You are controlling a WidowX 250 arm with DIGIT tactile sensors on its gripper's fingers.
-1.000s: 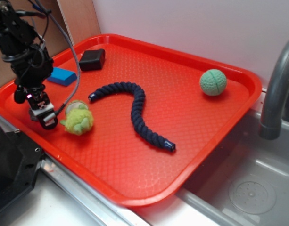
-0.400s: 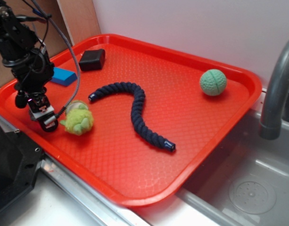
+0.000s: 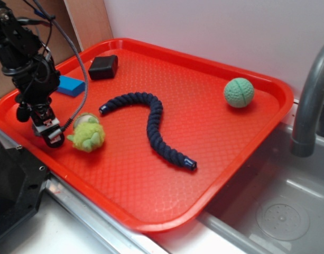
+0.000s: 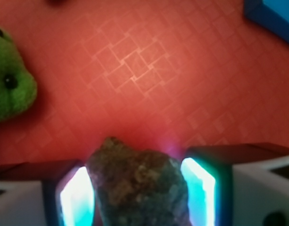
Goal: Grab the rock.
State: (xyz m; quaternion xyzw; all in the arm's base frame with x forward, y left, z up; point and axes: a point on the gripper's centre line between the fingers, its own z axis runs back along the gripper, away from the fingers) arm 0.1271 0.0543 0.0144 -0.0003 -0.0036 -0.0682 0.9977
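In the wrist view the rock (image 4: 137, 181), a rough brown-grey lump, fills the gap between my two lit pads (image 4: 201, 183) and touches both. My gripper (image 4: 138, 188) is shut on it, low over the red tray (image 4: 149, 70). From the exterior view the gripper (image 3: 52, 136) is at the tray's near-left edge, just left of the green plush toy (image 3: 88, 136). The rock itself is hidden behind the fingers in that view.
The green plush toy (image 4: 10, 89) lies close to the left of my jaws, and the blue block (image 3: 71, 85) sits behind the arm. A black box (image 3: 103, 66), a navy rope (image 3: 151, 124) and a green ball (image 3: 239, 92) share the tray. A faucet (image 3: 309, 100) and sink stand right.
The gripper has drifted a little to the left, away from the plush toy, staying low at the tray's edge. Nothing else on the tray has moved.
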